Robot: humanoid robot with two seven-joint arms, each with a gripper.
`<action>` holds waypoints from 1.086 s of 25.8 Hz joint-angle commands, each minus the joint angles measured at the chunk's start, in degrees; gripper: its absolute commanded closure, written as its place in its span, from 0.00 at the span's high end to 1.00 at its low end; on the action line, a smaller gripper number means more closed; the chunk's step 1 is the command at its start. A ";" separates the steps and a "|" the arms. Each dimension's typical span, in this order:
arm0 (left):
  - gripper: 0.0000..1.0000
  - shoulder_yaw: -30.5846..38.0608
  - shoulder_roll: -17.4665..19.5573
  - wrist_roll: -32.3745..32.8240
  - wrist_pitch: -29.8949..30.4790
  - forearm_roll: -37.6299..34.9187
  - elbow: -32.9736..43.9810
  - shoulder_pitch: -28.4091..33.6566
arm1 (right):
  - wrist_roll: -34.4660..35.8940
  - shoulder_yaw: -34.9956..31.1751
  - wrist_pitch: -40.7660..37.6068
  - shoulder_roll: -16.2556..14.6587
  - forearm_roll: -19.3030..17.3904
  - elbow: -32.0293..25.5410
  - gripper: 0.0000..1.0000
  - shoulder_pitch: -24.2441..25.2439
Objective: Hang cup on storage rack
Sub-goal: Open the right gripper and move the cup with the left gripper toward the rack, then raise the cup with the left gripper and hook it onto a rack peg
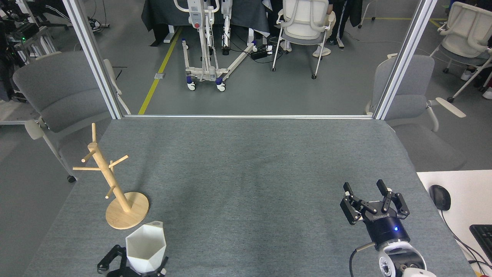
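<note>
The cup (146,246), a white faceted mug, stands upright with its mouth up at the near left of the table, its handle showing on the far side. My left gripper (134,269) sits under and around it at the bottom edge, shut on the cup, mostly cut off by the frame. The storage rack (111,181), a light wooden mug tree on a round base, stands just beyond and left of the cup, with bare pegs. My right gripper (364,186) is at the near right, open and empty.
The grey table (246,173) has metal posts (96,61) at its far corners. Grey chairs (57,92) stand off both sides. A white desk (457,207) with a mouse (440,197) and keyboard adjoins the right edge.
</note>
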State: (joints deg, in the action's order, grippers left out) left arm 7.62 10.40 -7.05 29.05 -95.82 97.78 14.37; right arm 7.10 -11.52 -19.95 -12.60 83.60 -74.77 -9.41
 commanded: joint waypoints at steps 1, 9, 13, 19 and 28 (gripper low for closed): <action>0.00 10.22 -0.38 -0.86 -0.31 0.02 -3.21 -0.31 | -0.42 -0.25 -0.53 2.22 0.60 -5.20 0.99 5.36; 0.00 22.00 0.41 0.20 -0.31 -0.07 -13.76 -11.12 | -7.80 -0.25 0.26 5.83 0.33 -15.93 0.99 11.78; 0.00 24.02 1.64 2.22 -0.31 -0.16 -15.60 -16.39 | -7.80 -0.43 0.26 6.36 0.24 -15.67 0.99 10.99; 0.00 24.02 3.57 4.59 -0.05 -0.07 -15.69 -20.00 | -7.80 -0.34 0.26 6.71 0.42 -14.96 0.99 10.81; 0.00 22.53 3.57 7.76 0.66 -0.42 -15.17 -21.93 | -7.71 -0.34 0.08 6.62 -1.34 -14.61 0.99 9.58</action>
State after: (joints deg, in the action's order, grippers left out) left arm 31.11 13.94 -0.74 29.62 -96.02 82.55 -6.73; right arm -0.87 -11.86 -19.83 -6.08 82.78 -89.44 0.85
